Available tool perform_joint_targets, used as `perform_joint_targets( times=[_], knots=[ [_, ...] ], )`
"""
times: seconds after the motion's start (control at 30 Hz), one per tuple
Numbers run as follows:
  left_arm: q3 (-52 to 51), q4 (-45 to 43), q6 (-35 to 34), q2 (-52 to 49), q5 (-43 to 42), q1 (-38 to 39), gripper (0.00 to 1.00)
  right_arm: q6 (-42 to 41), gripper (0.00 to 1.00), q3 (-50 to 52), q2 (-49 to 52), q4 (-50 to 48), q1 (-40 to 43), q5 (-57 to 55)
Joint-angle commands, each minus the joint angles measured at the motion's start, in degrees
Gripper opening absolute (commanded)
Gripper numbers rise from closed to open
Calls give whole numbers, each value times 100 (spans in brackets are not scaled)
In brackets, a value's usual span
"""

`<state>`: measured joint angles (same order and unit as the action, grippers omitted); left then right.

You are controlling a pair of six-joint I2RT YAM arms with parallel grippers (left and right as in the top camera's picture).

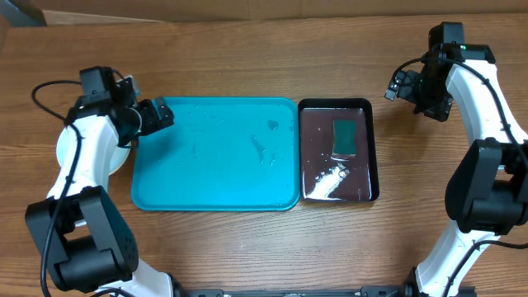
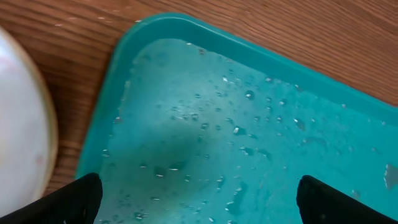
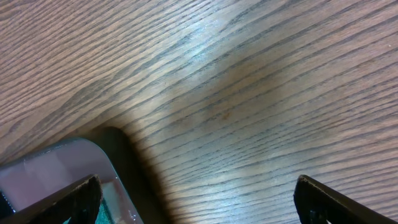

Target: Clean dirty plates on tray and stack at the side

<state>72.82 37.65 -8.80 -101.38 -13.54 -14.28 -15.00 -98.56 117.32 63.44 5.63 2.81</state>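
The turquoise tray (image 1: 214, 153) lies at the table's middle, wet with water drops and with no plate on it; it also fills the left wrist view (image 2: 249, 124). A pale round plate (image 1: 63, 147) lies on the table left of the tray, mostly hidden under my left arm; its rim shows in the left wrist view (image 2: 22, 124). I cannot tell whether other plates lie under it. My left gripper (image 1: 161, 114) (image 2: 199, 202) is open and empty over the tray's far left corner. My right gripper (image 1: 398, 82) (image 3: 199, 199) is open and empty above bare wood.
A glossy dark tray (image 1: 367, 165) stands right of the turquoise tray, with water and a green sponge (image 1: 344, 137) in it. Its corner shows in the right wrist view (image 3: 56, 168). The rest of the table is wood.
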Motion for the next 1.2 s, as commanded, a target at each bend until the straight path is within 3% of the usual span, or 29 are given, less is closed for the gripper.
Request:
perform_joint_targets(
  times=[0.0,1.17],
  knots=[
    [-13,-22,109,-20,-66,81,100,-22,100,-76,-52,-33,13,31],
    [-13,-22,109,-20,-66,81,100,-22,100,-76,-251,-33,-17,31]
  ],
)
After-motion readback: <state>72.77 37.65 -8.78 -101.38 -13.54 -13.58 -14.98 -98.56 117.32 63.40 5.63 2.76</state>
